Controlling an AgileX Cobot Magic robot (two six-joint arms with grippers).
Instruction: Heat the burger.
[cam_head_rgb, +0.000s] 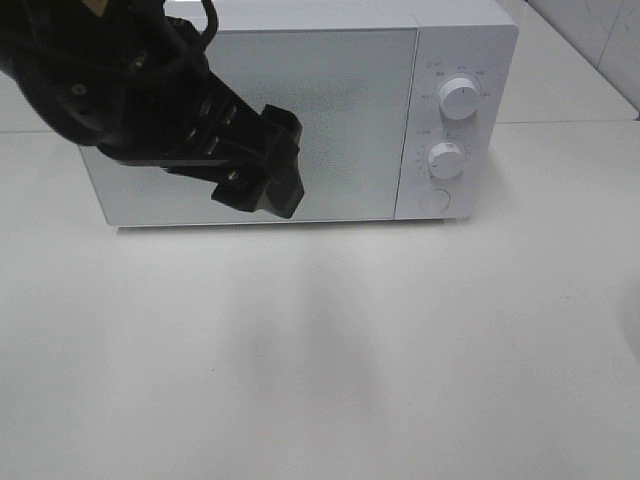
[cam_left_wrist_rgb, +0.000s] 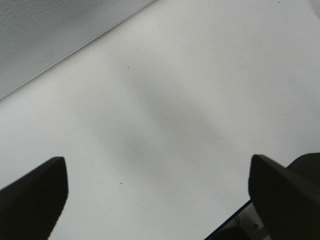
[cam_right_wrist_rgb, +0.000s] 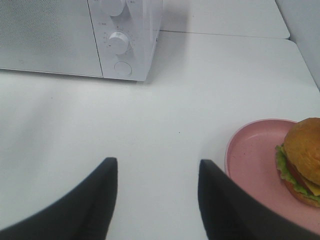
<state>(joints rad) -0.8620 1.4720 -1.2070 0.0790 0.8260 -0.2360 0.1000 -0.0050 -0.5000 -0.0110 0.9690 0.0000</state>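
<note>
Burger (cam_right_wrist_rgb: 303, 159) upright on pink plate (cam_right_wrist_rgb: 250, 155), bun up. L gripper (cam_left_wrist_rgb: 155, 200) spread wide, empty; R gripper (cam_right_wrist_rgb: 157, 197) spread, empty.

The microwave (cam_head_rgb: 455, 60) has a smooth, glossy white casing, and its door (cam_head_rgb: 340, 120) is finely speckled grey. The table (cam_head_rgb: 330, 350) looks matt and smooth; the pink plate (cam_right_wrist_rgb: 250, 150) has a dull, faintly speckled finish beneath the burger (cam_right_wrist_rgb: 302, 160) with its matt golden bun.
</note>
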